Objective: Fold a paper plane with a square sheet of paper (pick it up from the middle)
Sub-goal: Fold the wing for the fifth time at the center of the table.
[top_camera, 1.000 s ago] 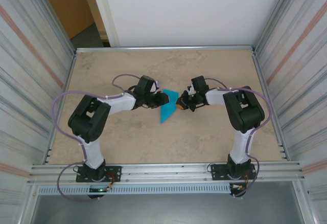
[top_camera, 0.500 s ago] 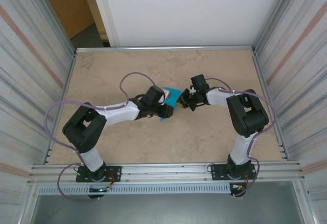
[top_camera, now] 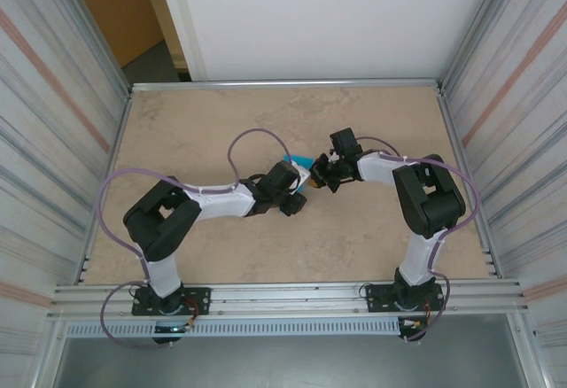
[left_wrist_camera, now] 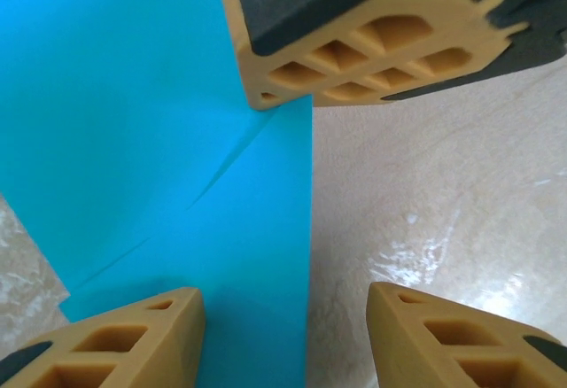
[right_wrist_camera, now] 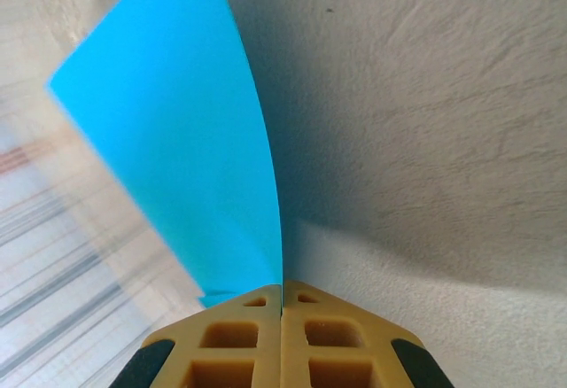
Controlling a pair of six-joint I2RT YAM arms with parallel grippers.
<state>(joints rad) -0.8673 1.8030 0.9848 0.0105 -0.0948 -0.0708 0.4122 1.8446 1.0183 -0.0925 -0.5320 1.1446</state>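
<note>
Right wrist: right pincer (right_wrist_camera: 282, 292) clamped on paper sheet (right_wrist_camera: 177, 140); left pincer (left_wrist_camera: 282, 304) apart astride its edge

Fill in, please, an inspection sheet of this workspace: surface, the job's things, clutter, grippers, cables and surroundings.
Surface: beige marbled tabletop, no spills seen.
Job's things: thin teal-blue square sheet of paper, one diagonal crease, not yet a plane.
Clutter: nothing seen.
Grippers: right gripper shut on one edge of the sheet; left gripper open, another edge of the sheet lying in its gap.
Cables: purple cables looping along both arms.
Surroundings: ribbed metal side walls, white back panel.
</note>
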